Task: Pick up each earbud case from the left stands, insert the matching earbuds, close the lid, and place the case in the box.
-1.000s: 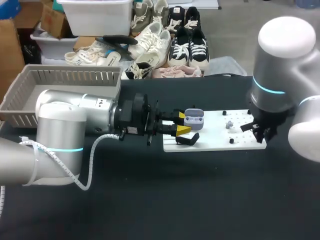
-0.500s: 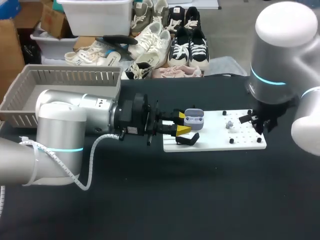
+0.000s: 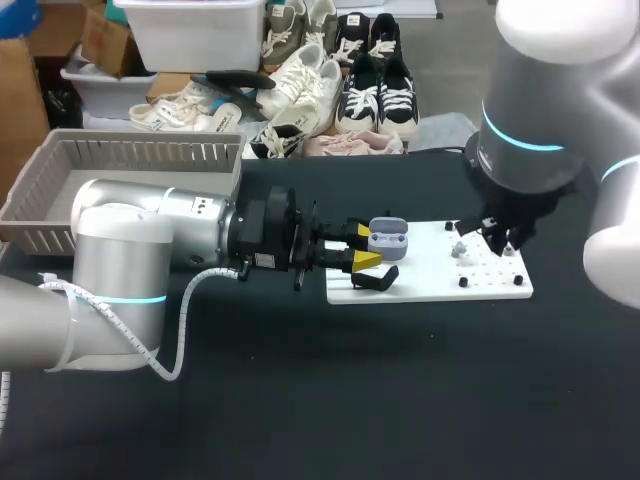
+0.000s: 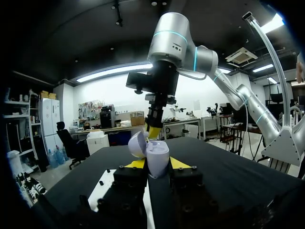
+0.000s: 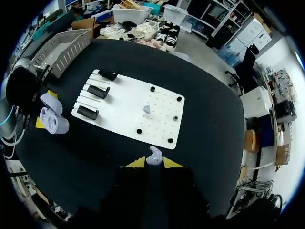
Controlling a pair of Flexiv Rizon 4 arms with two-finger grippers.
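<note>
Left end effector [image 4: 155, 165] pinched the open earbud case [image 4: 152, 151]; right end effector [image 5: 153, 163] pinched one earbud [image 5: 153, 155], well apart from the case. My call: earbud needed centring over the open case on its matching side, a straight descent, release once seated.

From overhead we cannot read our right gripper [image 3: 497, 240], dark at two o'clock of the board [image 3: 420, 280]. The earbud [image 3: 459, 248] lying there is a mere speck.

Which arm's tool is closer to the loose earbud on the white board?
Right. The right tool, gripping a second earbud, hangs above the board near the loose earbud; the left tool holds the case at the board's opposite end.
</note>
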